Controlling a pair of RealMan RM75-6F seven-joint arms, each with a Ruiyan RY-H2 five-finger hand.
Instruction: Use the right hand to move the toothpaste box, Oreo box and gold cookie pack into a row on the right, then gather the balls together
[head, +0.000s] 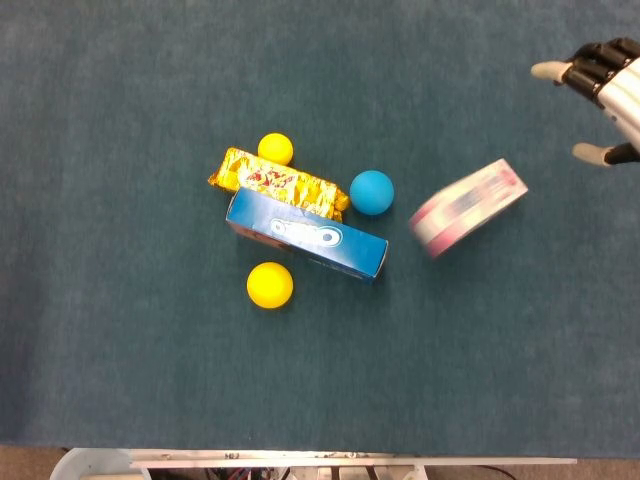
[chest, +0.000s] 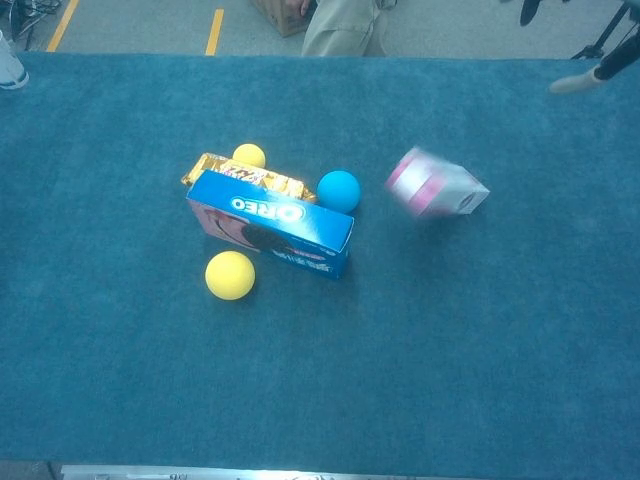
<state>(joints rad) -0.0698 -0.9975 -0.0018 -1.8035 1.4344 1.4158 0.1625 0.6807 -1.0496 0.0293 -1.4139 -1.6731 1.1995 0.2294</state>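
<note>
The pink and white toothpaste box (head: 466, 207) (chest: 436, 189) lies tipped over and motion-blurred, right of the blue ball (head: 371, 192) (chest: 338, 190). My right hand (head: 605, 95) (chest: 590, 60) is raised at the far right edge, fingers spread, holding nothing and well apart from the box. The blue Oreo box (head: 306, 235) (chest: 270, 223) lies at centre with the gold cookie pack (head: 278, 182) (chest: 243, 176) tucked behind it. One yellow ball (head: 275, 149) (chest: 249, 155) sits behind the gold pack, another yellow ball (head: 270, 285) (chest: 230, 275) in front of the Oreo box. The left hand is out of sight.
Blue-green carpet (head: 120, 350) covers the table. A person's legs (chest: 345, 25) stand beyond the far edge, and yellow floor lines (chest: 214, 30) run there. The near table edge (head: 340, 462) shows at the bottom.
</note>
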